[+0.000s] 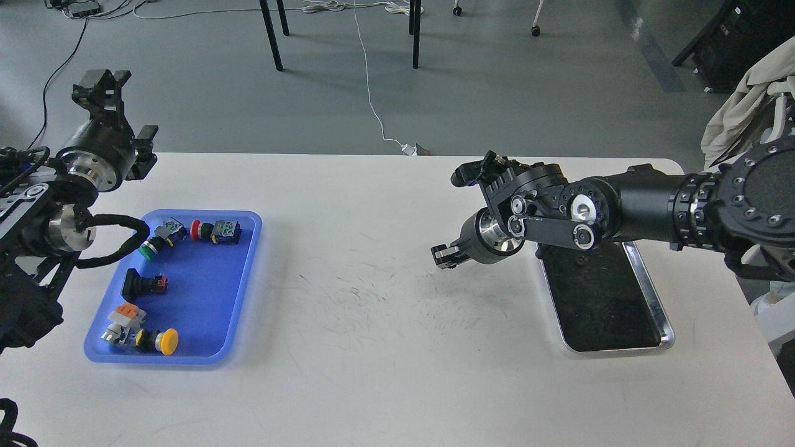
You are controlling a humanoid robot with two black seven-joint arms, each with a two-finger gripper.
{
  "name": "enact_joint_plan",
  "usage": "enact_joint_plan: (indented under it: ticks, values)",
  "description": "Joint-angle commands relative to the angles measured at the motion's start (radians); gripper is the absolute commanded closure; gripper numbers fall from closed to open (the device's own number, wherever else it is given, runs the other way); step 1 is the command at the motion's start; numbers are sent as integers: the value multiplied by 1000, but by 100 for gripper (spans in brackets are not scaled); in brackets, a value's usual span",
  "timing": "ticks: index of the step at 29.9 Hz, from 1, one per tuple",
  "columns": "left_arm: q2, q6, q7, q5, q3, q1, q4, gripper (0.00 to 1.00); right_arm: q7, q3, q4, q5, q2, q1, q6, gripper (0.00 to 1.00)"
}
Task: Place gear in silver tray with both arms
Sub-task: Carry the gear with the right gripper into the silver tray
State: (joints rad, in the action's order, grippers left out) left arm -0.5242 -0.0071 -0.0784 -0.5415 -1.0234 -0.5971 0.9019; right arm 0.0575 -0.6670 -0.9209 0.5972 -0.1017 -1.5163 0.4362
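Note:
The silver tray lies at the right of the white table, its dark bottom bare and its far end hidden under my right arm. My right gripper hangs just above the table, left of the tray; it is small and dark, with nothing seen in it. My left gripper is raised past the table's far left corner, its fingers apart and empty. Several small push-button parts lie in the blue plastic tray at the left, among them a yellow-capped button and a red-capped one.
The white table carries both trays, with scuffed bare surface between them. Beyond its far edge are grey floor, chair legs and a white cable. A cloth-draped chair stands at the right.

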Motion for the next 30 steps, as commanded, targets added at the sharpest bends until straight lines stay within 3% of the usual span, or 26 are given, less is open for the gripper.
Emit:
enact_joint_plan:
  ticks: [1,5,12,20,29,30]
  values:
    - [0,1,0,0,0,0,0,2,-8,27,-81,3,-145,-56,12,98]
    - [6,2,0,0,3,0,0,2,-13,36,-130,18,-318,-55,27,98]
    - [10,9,0,0,6,0,2,2,-70,40,-142,134,-532,27,39,98]
    - [12,15,0,-2,12,-7,3,2,-73,69,-242,144,-592,142,0,99]
    - [10,13,0,-3,14,-7,3,2,-65,72,-236,193,-581,220,-54,98]
    - [10,13,0,-3,14,-7,3,2,-64,72,-236,193,-579,220,-54,95]
